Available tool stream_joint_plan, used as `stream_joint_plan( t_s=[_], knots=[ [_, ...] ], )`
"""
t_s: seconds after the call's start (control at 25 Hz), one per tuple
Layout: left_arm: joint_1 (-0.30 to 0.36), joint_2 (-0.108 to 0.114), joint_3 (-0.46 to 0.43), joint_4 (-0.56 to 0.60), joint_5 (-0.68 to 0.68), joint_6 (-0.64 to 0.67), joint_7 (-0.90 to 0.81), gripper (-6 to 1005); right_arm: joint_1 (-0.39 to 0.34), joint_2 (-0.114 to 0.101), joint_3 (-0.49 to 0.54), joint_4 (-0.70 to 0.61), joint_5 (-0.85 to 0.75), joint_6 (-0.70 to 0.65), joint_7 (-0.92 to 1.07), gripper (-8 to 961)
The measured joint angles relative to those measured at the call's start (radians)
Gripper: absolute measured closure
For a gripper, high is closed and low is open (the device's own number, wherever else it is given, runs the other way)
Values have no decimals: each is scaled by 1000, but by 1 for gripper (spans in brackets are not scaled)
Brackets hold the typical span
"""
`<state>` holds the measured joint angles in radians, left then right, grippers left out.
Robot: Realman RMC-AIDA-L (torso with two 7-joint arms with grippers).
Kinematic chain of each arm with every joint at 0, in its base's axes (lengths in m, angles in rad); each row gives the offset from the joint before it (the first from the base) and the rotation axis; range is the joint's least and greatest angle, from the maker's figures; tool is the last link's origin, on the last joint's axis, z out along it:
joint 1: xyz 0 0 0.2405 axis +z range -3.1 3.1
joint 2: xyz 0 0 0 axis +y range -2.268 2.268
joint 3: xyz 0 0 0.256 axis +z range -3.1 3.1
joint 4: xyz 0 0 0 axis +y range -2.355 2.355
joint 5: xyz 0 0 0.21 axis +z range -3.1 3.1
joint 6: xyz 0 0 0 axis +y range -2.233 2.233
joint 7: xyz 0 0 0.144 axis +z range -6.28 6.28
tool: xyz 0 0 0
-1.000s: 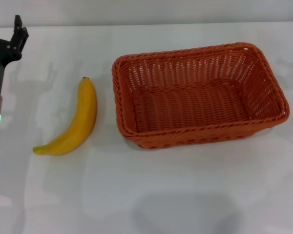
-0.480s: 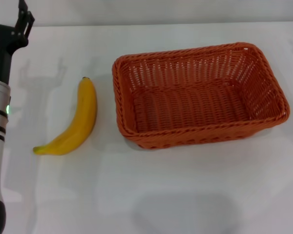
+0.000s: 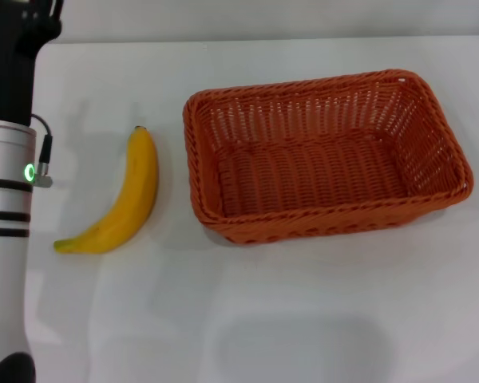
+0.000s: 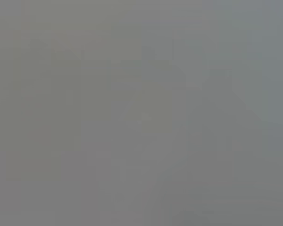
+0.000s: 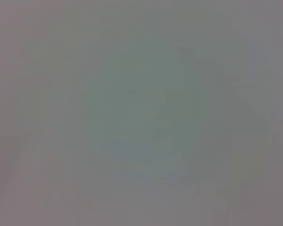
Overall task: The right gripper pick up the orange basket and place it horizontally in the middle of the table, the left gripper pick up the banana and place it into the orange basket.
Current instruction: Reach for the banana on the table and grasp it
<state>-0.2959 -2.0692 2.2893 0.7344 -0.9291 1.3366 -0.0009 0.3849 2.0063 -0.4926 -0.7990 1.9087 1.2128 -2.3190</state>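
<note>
We see the curved yellow banana [image 3: 118, 201], dark-tipped, lying on the white tabletop [image 3: 303, 319] just left of the empty orange basket [image 3: 327, 155]. The left gripper [image 3: 41, 14] is mostly cropped; its fingers are open.

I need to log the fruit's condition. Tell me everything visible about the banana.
The banana is a single curved, ripe yellow fruit with a greenish stem end nearest the camera and a dark tip pointing away. It lies flat on the white table, left of the basket without touching it. Nothing grips it.
</note>
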Motion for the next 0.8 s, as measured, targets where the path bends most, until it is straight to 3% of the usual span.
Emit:
stream_joint_plan(
  t_s=[0.12,0.32,0.4,0.48,0.52,0.56,0.6,0.8],
  knots=[
    [65,32,-3,127,105,-7,-89,184,-2,-5,29,15,2,-37,14,152],
    [126,109,-55,303,387,-24,-382,184,5,-35,41,70,22,-92,26,152],
    [129,120,-75,323,442,-32,-432,185,5,-47,42,93,40,-109,31,152],
    [128,142,-230,352,734,-59,-763,185,13,-59,45,117,49,-127,34,152],
    [128,142,-230,352,734,-59,-763,185,16,-61,45,121,50,-131,34,152],
    [126,142,-306,353,849,-60,-891,185,20,-62,45,126,50,-136,34,152],
    [123,132,-444,362,1078,-58,-1113,185,27,-65,45,134,50,-149,34,152],
    [112,94,-762,439,1592,-61,-1504,186,40,-75,45,149,49,-187,34,152]
  ],
)
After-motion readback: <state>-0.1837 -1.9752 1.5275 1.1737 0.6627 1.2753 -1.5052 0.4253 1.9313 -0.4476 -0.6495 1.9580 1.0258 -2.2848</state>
